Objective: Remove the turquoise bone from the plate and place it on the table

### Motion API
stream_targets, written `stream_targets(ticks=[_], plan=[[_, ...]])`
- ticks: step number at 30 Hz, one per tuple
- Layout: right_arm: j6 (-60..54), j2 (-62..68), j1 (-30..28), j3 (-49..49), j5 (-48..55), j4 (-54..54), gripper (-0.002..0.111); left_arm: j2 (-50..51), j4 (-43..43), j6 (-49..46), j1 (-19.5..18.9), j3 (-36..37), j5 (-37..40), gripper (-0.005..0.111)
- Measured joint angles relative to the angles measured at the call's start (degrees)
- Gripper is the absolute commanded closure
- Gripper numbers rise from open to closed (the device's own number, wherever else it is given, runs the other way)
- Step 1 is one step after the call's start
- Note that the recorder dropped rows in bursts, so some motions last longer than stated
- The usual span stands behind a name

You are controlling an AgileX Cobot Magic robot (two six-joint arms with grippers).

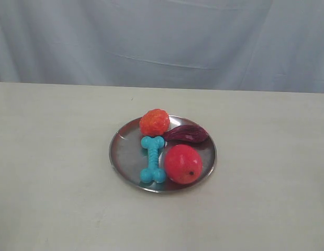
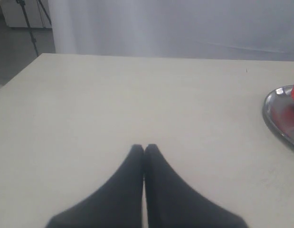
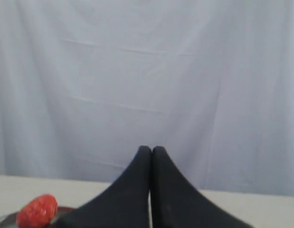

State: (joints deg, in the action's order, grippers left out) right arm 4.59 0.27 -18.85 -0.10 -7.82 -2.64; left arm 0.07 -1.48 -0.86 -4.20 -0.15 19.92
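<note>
The turquoise bone (image 1: pixel 152 159) lies on the silver plate (image 1: pixel 121 151) in the middle of the cream table (image 1: pixel 52 172), its length running toward and away from the camera. Beside it sit a red ball (image 1: pixel 183 163), a bumpy orange ball (image 1: pixel 154 122) and a dark purple toy (image 1: pixel 186 134). Neither arm shows in the exterior view. My left gripper (image 2: pixel 144 147) is shut over bare tabletop, with the plate's rim (image 2: pixel 275 114) off to one side. My right gripper (image 3: pixel 152 149) is shut, raised, facing the curtain; the orange ball (image 3: pixel 37 210) peeks in at the corner.
A pale blue-grey curtain (image 1: pixel 162 42) hangs behind the table's far edge. Wide tabletop surrounds the plate on all sides. In the left wrist view a tripod leg (image 2: pixel 29 23) and floor show beyond the table's corner.
</note>
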Motion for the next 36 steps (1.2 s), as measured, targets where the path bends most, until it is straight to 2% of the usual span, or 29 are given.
stream_targets(ticks=[2,6,9,12,14,16,17,20,21,22,23,25,28,30,33,35,36], plan=[[3.01,0.00,0.00,0.00,-4.91,0.00,0.108,0.00,0.00,0.00,0.00,0.00,0.00,0.107],[28.32,0.00,0.13,0.00,-17.68,0.24,0.108,0.00,0.00,0.00,0.00,0.00,0.00,0.107],[34.02,0.28,0.13,-0.84,-16.39,-2.67,0.108,0.00,0.00,0.00,0.00,0.00,0.00,0.107],[35.38,4.65,0.13,-6.18,-7.84,-4.79,0.108,0.00,0.00,0.00,0.00,0.00,0.00,0.107],[35.73,12.41,1.40,-13.96,1.63,-6.53,0.108,0.00,0.00,0.00,0.00,0.00,0.00,0.107],[35.46,22.42,5.23,-22.75,7.23,-7.19,0.108,0.00,0.00,0.00,0.00,0.00,0.00,0.107],[33.59,30.31,9.11,-28.35,10.32,-7.29,0.108,0.00,0.00,0.00,0.00,0.00,0.00,0.107],[27.81,42.48,16.86,-39.40,19.47,-7.32,0.108,0.00,0.00,0.00,0.00,0.00,0.00,0.107],[22.41,50.04,22.05,-47.21,28.93,-7.43,0.108,0.00,0.00,0.00,0.00,0.00,0.00,0.107],[20.03,54.35,24.34,-51.72,33.85,-7.57,0.108,0.00,0.00,0.00,0.00,0.00,0.00,0.107],[17.04,62.11,27.47,-60.40,41.76,-7.56,0.108,0.00,0.00,0.00,0.00,0.00,0.00,0.107],[14.26,73.53,29.74,-71.54,50.59,-7.56,0.108,0.00,0.00,0.00,0.00,0.00,0.00,0.107],[11.05,85.59,30.16,-84.87,58.81,-5.26,0.108,0.00,0.00,0.00,0.00,0.00,0.00,0.107],[6.54,96.48,30.16,-94.90,65.54,0.04,0.103,0.00,0.00,0.00,0.00,0.00,0.00,0.107],[4.11,105.93,30.30,-100.68,68.71,4.09,0.076,0.00,0.00,0.00,0.00,0.00,0.00,0.107],[3.73,111.13,30.40,-102.36,69.00,4.75,0.062,0.00,0.00,0.00,0.00,0.00,0.00,0.107],[3.40,113.65,30.40,-102.71,69.00,4.75,0.059,0.00,0.00,0.00,0.00,0.00,0.00,0.107]])
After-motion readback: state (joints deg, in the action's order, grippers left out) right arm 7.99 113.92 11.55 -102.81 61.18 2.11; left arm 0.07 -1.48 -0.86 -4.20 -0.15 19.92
